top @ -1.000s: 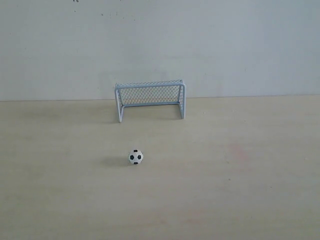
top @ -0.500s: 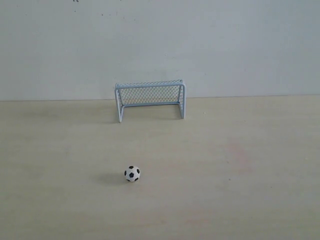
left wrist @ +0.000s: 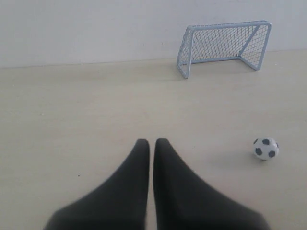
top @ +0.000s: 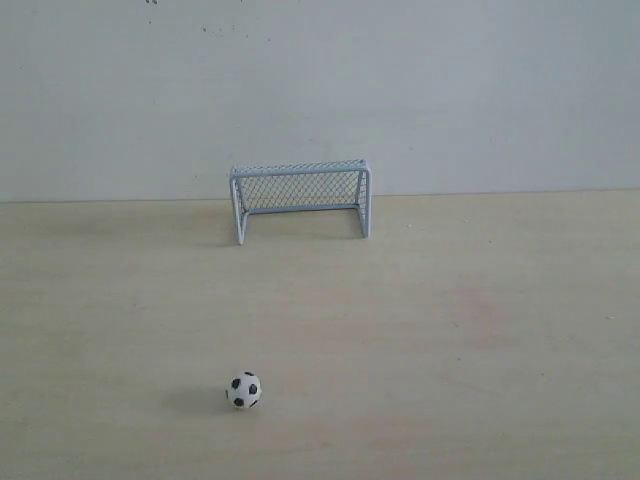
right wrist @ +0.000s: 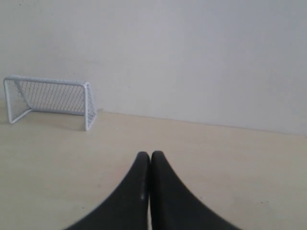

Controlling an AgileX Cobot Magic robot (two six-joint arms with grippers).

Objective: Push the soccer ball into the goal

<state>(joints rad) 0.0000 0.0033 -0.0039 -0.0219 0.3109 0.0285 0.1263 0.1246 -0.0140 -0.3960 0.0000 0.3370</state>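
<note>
The tiny black-and-white soccer ball (top: 244, 390) lies on the pale wooden table, well in front of the goal and slightly left of its mouth. The goal (top: 300, 198), a light tubular frame with wire mesh, stands at the back against the wall. The left wrist view has the ball (left wrist: 265, 148) off to one side of my left gripper (left wrist: 152, 142), whose dark jaws are shut with nothing between them, and the goal (left wrist: 223, 45) far beyond. My right gripper (right wrist: 150, 154) is shut and empty too; its view holds the goal (right wrist: 50, 100) but no ball. Neither gripper appears in the exterior view.
A plain light wall (top: 320, 90) rises directly behind the goal. The pale table (top: 480, 330) stretches wide on both sides of the ball.
The ball has rolled toward the front of the table and slightly left, away from the goal. The goal has not moved.
</note>
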